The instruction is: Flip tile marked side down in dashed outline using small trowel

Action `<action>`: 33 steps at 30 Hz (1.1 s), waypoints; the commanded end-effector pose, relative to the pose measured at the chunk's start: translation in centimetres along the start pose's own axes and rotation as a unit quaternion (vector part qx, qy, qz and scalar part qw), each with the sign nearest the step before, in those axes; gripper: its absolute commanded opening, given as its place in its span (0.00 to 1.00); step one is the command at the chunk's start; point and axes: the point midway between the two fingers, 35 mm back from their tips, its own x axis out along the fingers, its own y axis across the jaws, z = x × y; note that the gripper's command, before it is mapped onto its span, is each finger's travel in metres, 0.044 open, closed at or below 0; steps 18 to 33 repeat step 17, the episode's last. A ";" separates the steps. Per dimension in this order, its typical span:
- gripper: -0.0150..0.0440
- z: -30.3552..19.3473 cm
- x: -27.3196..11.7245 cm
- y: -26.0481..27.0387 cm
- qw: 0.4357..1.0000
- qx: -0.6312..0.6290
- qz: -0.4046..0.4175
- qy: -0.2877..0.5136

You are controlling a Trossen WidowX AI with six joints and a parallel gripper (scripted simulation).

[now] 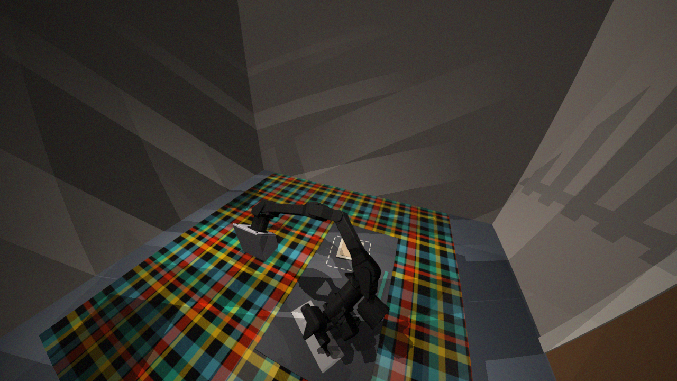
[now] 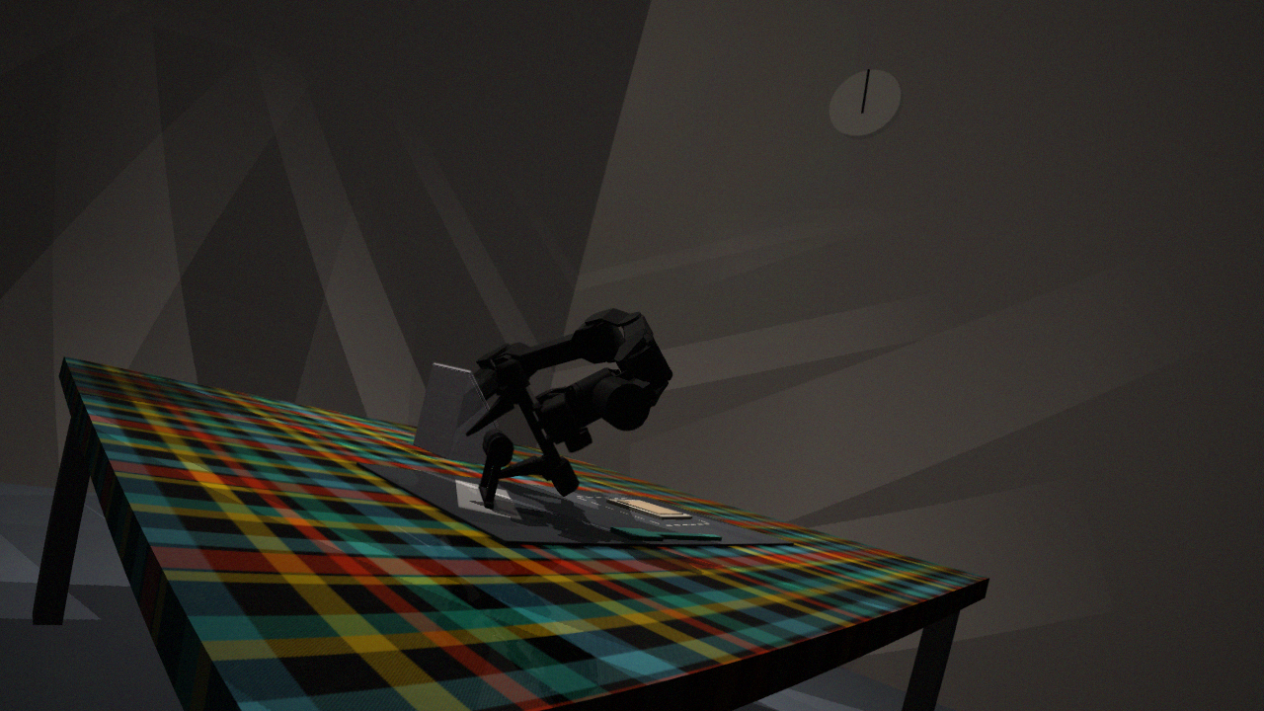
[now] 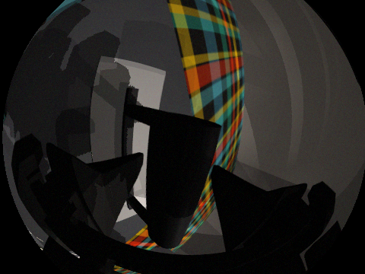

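The tile (image 1: 344, 248) (image 2: 652, 508) lies flat inside the dashed outline (image 1: 327, 259) on the dark mat; a tan face with a pale rim is up. The trowel has a pale rectangular blade (image 1: 323, 362) (image 2: 470, 493) (image 3: 152, 84) and a thick black handle (image 3: 182, 141). Its blade lies on the mat, apart from the tile. My gripper (image 1: 331, 328) (image 2: 513, 455) (image 3: 178, 164) is open, with its fingers on either side of the handle. In the wrist view a gap shows between the left finger and the handle. The tile's underside is hidden.
A thin green tool (image 1: 383, 284) (image 2: 640, 533) lies at the mat's edge beside the tile. A grey upright panel (image 1: 257, 242) (image 2: 446, 411) stands by the arm's base. The arm passes above the mat and hides part of the tile in the top view.
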 end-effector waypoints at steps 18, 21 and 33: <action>0.76 -4.9 -9.4 -6.4 1.000 0.008 0.000 -0.015; 0.76 -4.9 -9.4 -6.4 1.000 0.008 0.000 -0.015; 0.76 -4.9 -9.4 -6.4 1.000 0.008 0.000 -0.015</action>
